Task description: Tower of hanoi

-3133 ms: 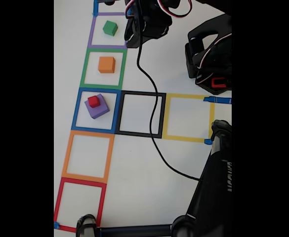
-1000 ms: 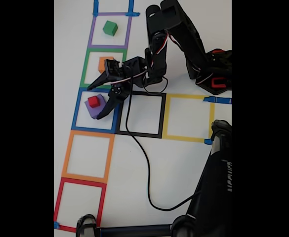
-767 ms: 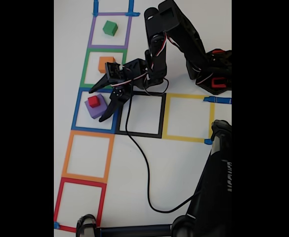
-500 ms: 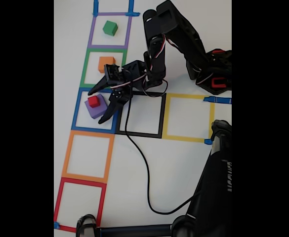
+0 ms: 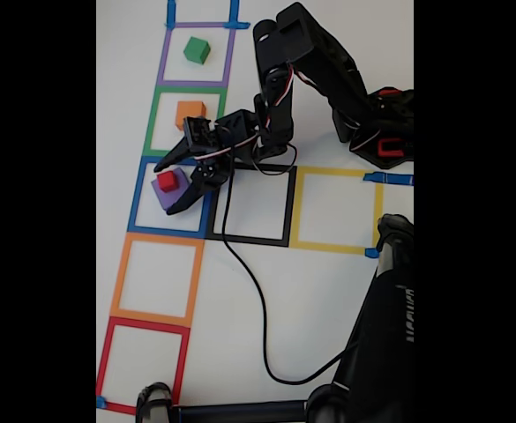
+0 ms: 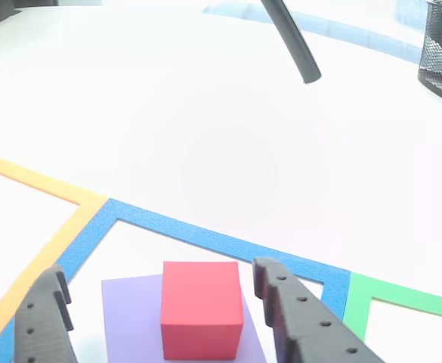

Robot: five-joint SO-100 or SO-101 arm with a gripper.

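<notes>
A small red cube [image 5: 168, 181] is sitting on top of a flat purple square block [image 5: 175, 196] inside the blue tape square [image 5: 143, 196] on the white table [image 5: 258, 291]. The black two-finger gripper [image 5: 164, 188] is hanging spread open around the red cube, one finger [image 6: 300, 321] on either side, not touching it. An orange cube [image 5: 190, 115] is lying in the adjoining green tape square [image 5: 152, 123].
</notes>
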